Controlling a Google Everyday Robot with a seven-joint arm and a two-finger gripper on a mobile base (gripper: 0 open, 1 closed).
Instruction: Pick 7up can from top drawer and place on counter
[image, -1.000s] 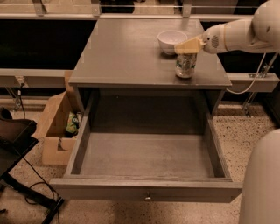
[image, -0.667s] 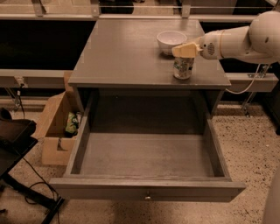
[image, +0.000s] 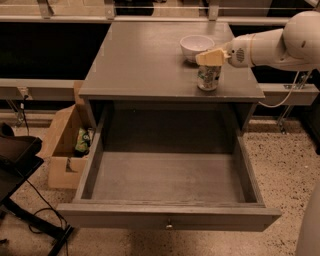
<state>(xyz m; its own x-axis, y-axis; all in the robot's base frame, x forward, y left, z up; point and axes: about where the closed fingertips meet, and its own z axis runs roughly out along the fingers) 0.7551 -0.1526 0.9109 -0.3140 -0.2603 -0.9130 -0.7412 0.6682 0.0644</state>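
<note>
The 7up can (image: 208, 79) stands upright on the counter (image: 145, 60), near its front right corner. My gripper (image: 210, 58) reaches in from the right on the white arm and sits right at the can's top, hiding the lid. The top drawer (image: 170, 216) is pulled fully out below the counter, and nothing lies on its grey floor. Its small metal knob (image: 169, 226) shows on the front panel.
A white ceramic bowl (image: 196, 46) stands just behind the can. A cardboard box (image: 62, 145) holding a green packet (image: 82, 141) sits on the speckled floor to the left. A black stand with cables (image: 17, 165) is at far left.
The can has come down a little and now rests on the counter. The gripper stays at its top, and the arm has shifted slightly.
</note>
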